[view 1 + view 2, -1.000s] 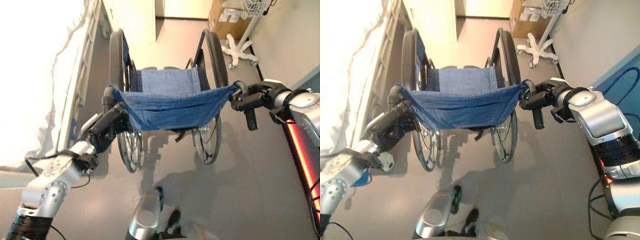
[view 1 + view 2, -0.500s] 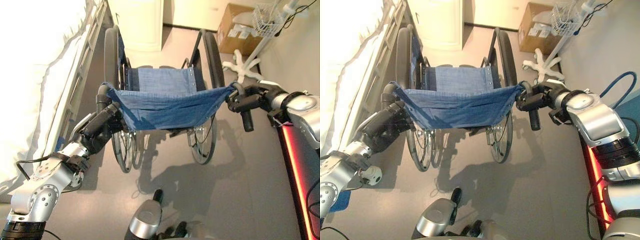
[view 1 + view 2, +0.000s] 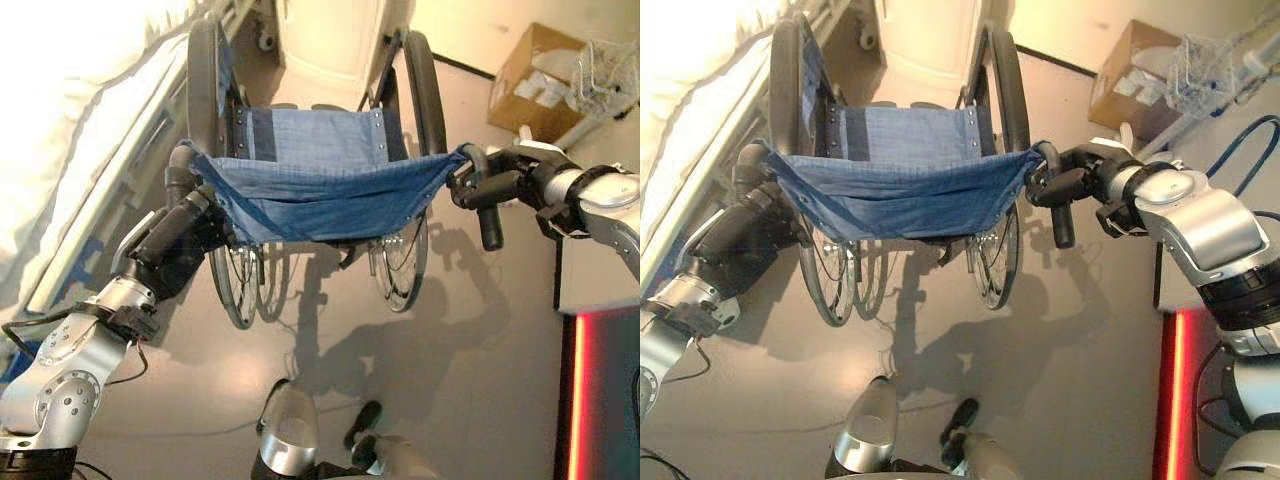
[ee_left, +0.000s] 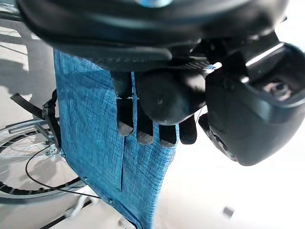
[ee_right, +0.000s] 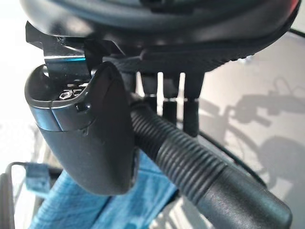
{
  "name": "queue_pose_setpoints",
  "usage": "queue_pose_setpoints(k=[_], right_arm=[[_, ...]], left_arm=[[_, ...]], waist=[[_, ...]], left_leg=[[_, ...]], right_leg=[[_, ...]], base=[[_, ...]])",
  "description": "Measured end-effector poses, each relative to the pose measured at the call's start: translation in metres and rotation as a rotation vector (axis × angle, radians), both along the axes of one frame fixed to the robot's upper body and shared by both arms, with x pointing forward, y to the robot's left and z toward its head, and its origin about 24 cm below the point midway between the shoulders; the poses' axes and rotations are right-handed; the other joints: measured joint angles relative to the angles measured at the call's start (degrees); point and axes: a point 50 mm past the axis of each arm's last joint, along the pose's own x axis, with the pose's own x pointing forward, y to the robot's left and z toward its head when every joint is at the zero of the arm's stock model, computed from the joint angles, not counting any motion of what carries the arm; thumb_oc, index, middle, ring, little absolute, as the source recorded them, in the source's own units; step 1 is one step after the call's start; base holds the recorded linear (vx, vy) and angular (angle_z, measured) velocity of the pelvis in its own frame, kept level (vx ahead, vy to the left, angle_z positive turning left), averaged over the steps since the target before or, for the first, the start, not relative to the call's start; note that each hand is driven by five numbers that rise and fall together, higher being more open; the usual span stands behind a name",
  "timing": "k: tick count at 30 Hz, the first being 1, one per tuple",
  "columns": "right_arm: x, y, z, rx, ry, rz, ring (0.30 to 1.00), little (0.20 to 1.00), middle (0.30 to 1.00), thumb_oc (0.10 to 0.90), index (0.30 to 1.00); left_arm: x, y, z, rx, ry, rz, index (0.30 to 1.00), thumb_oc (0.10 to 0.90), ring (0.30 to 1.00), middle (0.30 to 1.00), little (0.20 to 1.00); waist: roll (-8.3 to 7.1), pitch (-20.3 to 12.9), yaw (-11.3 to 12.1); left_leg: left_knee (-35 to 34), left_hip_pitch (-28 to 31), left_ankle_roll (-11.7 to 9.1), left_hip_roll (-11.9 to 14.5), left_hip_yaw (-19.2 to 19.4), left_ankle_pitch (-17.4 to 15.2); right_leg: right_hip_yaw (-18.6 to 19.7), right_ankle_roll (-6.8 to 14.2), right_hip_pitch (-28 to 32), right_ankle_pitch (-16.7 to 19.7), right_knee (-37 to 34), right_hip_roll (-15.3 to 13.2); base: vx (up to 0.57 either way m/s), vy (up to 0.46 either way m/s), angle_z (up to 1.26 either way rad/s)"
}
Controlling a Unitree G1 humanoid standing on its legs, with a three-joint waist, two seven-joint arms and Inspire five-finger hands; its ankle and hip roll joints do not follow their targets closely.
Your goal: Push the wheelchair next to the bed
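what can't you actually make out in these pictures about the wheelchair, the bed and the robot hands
- Front of the wheelchair: footrests and small wheels hidden behind the blue fabric back in both eye views.
- Bed: washed out by glare and cut off at the eye views' left edge, so the gap to the wheelchair is unclear.
- Left push handle: in the left wrist view the left robot hand covers it.
- Right robot hand: fingertips hidden behind the right push handle.
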Motion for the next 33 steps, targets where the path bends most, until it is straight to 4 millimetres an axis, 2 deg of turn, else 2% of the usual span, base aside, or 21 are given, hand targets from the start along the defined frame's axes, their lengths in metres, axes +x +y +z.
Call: queue_pose_setpoints(k=[1,3,4,5,6,8,9,11,12,13,14,15,17,21,23,25,26,28,30,32,33], right_arm=[[0.000,-0.001,-0.003,-0.006,0.002,-0.002,0.300,0.300,0.300,0.400,0.300],[0.000,-0.002,-0.005,-0.024,-0.014,-0.002,0.300,0.300,0.300,0.400,0.300],[0.000,-0.002,-0.003,-0.031,-0.022,-0.003,0.300,0.300,0.300,0.400,0.300],[0.000,-0.002,-0.003,-0.040,-0.030,-0.004,0.300,0.300,0.300,0.400,0.300],[0.003,0.003,-0.004,-0.050,-0.046,-0.002,0.300,0.300,0.300,0.400,0.300],[0.005,0.003,-0.003,-0.066,-0.057,-0.018,0.300,0.300,0.300,0.400,0.300],[0.006,0.001,-0.007,-0.062,-0.027,-0.019,0.300,0.300,0.300,0.400,0.300],[0.006,-0.005,-0.013,-0.065,0.008,-0.044,0.300,0.300,0.300,0.400,0.300],[0.006,-0.007,-0.015,-0.066,0.022,-0.055,0.300,0.300,0.300,0.400,0.300],[0.006,-0.009,-0.017,-0.067,0.029,-0.063,0.300,0.300,0.300,0.400,0.300],[0.007,-0.008,-0.019,-0.067,0.033,-0.063,0.300,0.300,0.300,0.400,0.300],[0.007,-0.005,-0.024,-0.064,0.046,-0.056,0.300,0.300,0.300,0.400,0.300],[0.009,0.000,-0.030,-0.065,0.066,-0.038,0.300,0.300,0.300,0.400,0.300],[0.009,0.004,-0.029,-0.052,0.070,-0.017,0.300,0.300,0.300,0.400,0.300],[0.009,0.004,-0.029,-0.036,0.075,-0.012,0.300,0.300,0.300,0.400,0.300],[0.009,0.005,-0.029,-0.024,0.080,-0.005,0.300,0.300,0.300,0.400,0.300],[0.008,0.005,-0.029,-0.025,0.080,-0.004,0.300,0.300,0.300,0.400,0.300],[0.008,0.005,-0.030,-0.023,0.083,-0.005,0.300,0.300,0.300,0.400,0.300],[0.008,0.006,-0.029,-0.019,0.076,0.003,0.300,0.300,0.300,0.400,0.300],[0.009,0.007,-0.025,-0.016,0.061,0.014,0.300,0.300,0.300,0.400,0.300],[0.009,0.008,-0.024,-0.015,0.055,0.018,0.300,0.300,0.300,0.400,0.300]], left_arm=[[-0.007,-0.002,-0.005,0.018,0.015,-0.019,0.300,0.400,0.300,0.300,0.300],[-0.012,-0.003,-0.010,0.044,0.033,-0.035,0.300,0.400,0.300,0.300,0.300],[-0.012,-0.003,-0.011,0.062,0.033,-0.036,0.300,0.400,0.300,0.300,0.300],[-0.011,-0.002,-0.010,0.068,0.035,-0.033,0.300,0.400,0.300,0.300,0.300],[-0.011,-0.002,-0.012,0.069,0.039,-0.019,0.300,0.400,0.300,0.300,0.300],[-0.007,-0.002,-0.012,0.071,0.051,-0.010,0.300,0.400,0.300,0.300,0.300],[-0.007,-0.004,-0.014,0.072,0.068,-0.022,0.300,0.400,0.300,0.300,0.300],[-0.002,-0.007,-0.021,0.071,0.100,-0.047,0.300,0.400,0.300,0.300,0.300],[-0.002,-0.009,-0.024,0.071,0.112,-0.063,0.300,0.400,0.300,0.300,0.300],[-0.002,-0.011,-0.027,0.061,0.123,-0.080,0.300,0.400,0.300,0.300,0.300],[-0.002,-0.010,-0.027,0.061,0.128,-0.083,0.300,0.400,0.300,0.300,0.300],[-0.001,-0.007,-0.026,0.074,0.131,-0.075,0.300,0.400,0.300,0.300,0.300],[0.002,0.003,-0.021,0.114,0.145,-0.063,0.300,0.400,0.300,0.300,0.300],[0.015,0.013,-0.012,0.151,0.150,-0.033,0.300,0.400,0.300,0.300,0.300],[0.022,0.015,-0.010,0.139,0.142,-0.026,0.300,0.400,0.300,0.300,0.300],[0.023,0.016,-0.011,0.134,0.144,-0.022,0.300,0.400,0.300,0.300,0.300],[0.024,0.017,-0.010,0.129,0.141,-0.026,0.300,0.400,0.300,0.300,0.300],[0.026,0.017,-0.008,0.132,0.133,-0.026,0.300,0.400,0.300,0.300,0.300],[0.026,0.018,-0.007,0.140,0.134,-0.016,0.300,0.400,0.300,0.300,0.300],[0.026,0.019,-0.004,0.139,0.133,-0.005,0.300,0.400,0.300,0.300,0.300],[0.027,0.019,-0.004,0.128,0.133,-0.002,0.300,0.400,0.300,0.300,0.300]], waist=[[0.44,0.0,-0.1],[1.06,0.1,-1.1],[0.89,0.0,-2.0],[-0.04,-0.1,-1.6],[0.40,-0.1,-1.6],[0.33,-0.1,-1.6],[0.43,-0.1,-1.7],[1.12,-0.5,-1.7],[2.13,-1.3,-1.5],[4.40,-3.1,-1.5],[5.67,-3.8,-1.2],[5.21,-4.6,-0.1],[3.27,-5.9,1.3],[2.50,-6.2,0.8],[2.04,-6.3,0.7],[1.82,-6.4,0.1],[1.93,-6.4,-0.4],[1.52,-6.5,-0.7],[1.59,-6.4,-0.6],[1.77,-6.3,0.1],[2.14,-6.1,-0.3]], left_leg=[[-8.4,2.7,2.2,0.9,2.0,5.4],[-8.3,3.4,1.8,1.2,3.8,6.3],[-7.7,3.1,2.4,1.8,5.6,5.9],[-6.8,2.9,2.6,0.8,6.9,5.4],[-2.5,0.7,2.0,0.9,7.2,4.2],[-5.1,-2.1,1.7,-0.7,8.5,2.3],[-11.9,-1.9,3.6,-2.1,10.5,4.0],[-16.4,-3.1,3.2,-4.0,11.9,7.4],[-17.7,-4.9,1.4,-4.1,11.9,9.6],[-18.3,-6.5,0.6,-3.1,11.3,11.2],[-18.1,-7.2,1.9,-2.2,10.5,14.9],[-17.3,-7.0,2.8,-2.1,9.5,16.4],[-17.4,-6.3,2.1,-3.3,10.7,15.1],[-14.9,-6.0,5.7,-6.2,12.6,12.7],[-12.5,-6.0,9.2,-7.3,13.2,10.4],[-11.8,-5.5,10.8,-7.9,13.6,9.0],[-12.0,-5.2,11.2,-7.9,13.8,8.5],[-13.6,-3.7,11.4,-8.1,14.8,8.5],[-15.0,-2.5,12.3,-8.2,15.5,9.3],[-15.7,-2.3,12.3,-8.2,15.9,9.3],[-15.5,-2.3,12.2,-8.2,15.4,9.3]], right_leg=[[0.0,-0.2,-0.1,-1.2,3.4,0.3],[-2.7,-1.3,-4.3,-5.3,13.6,-0.1],[-3.6,-3.1,-4.2,-6.2,8.5,1.3],[-5.6,-3.5,-3.3,-3.4,4.2,1.0],[-7.4,-2.9,-1.2,-3.7,2.8,1.4],[-7.1,-3.2,0.0,-3.9,2.5,1.3],[-7.2,-3.3,1.3,-4.0,2.6,1.4],[-7.2,-3.2,4.0,-4.8,1.0,1.8],[-7.4,-3.0,5.7,-6.5,-0.4,2.8],[-7.4,0.4,7.3,-7.7,-2.0,4.8],[-7.2,0.7,7.7,-8.1,-1.9,5.7],[-5.8,0.8,6.9,-9.5,-0.5,5.2],[-3.7,0.6,5.2,-10.8,1.4,3.0],[-4.1,3.8,5.8,-13.0,4.5,-0.4],[-4.5,5.7,6.0,-14.4,7.6,-2.3],[-4.8,7.0,4.3,-15.3,14.3,-4.6],[-4.6,7.9,1.0,-15.4,22.0,-6.4],[-4.3,7.7,-3.3,-15.3,31.0,-8.1],[-4.5,6.3,-4.7,-15.8,27.9,-7.4],[-4.9,4.4,-4.9,-16.4,15.9,-6.0],[-4.6,4.3,-4.2,-13.3,13.1,-5.1]], base=[[0.24,-0.176,0.25],[0.24,-0.106,0.51],[0.23,-0.027,0.76],[0.25,-0.003,0.79],[0.26,0.023,0.43],[0.26,0.027,0.42],[0.33,0.032,0.38],[0.33,0.033,0.12],[0.25,0.023,-0.21],[0.22,0.009,-0.31],[0.22,0.092,-0.46],[0.14,0.083,-0.53],[0.22,0.155,-0.58],[0.25,0.212,-0.05],[0.18,0.240,0.01],[0.15,0.230,0.01],[0.16,0.169,0.02],[0.04,0.001,-0.03],[-0.05,-0.100,-0.15],[-0.09,-0.133,-0.23],[-0.01,-0.072,0.09]])
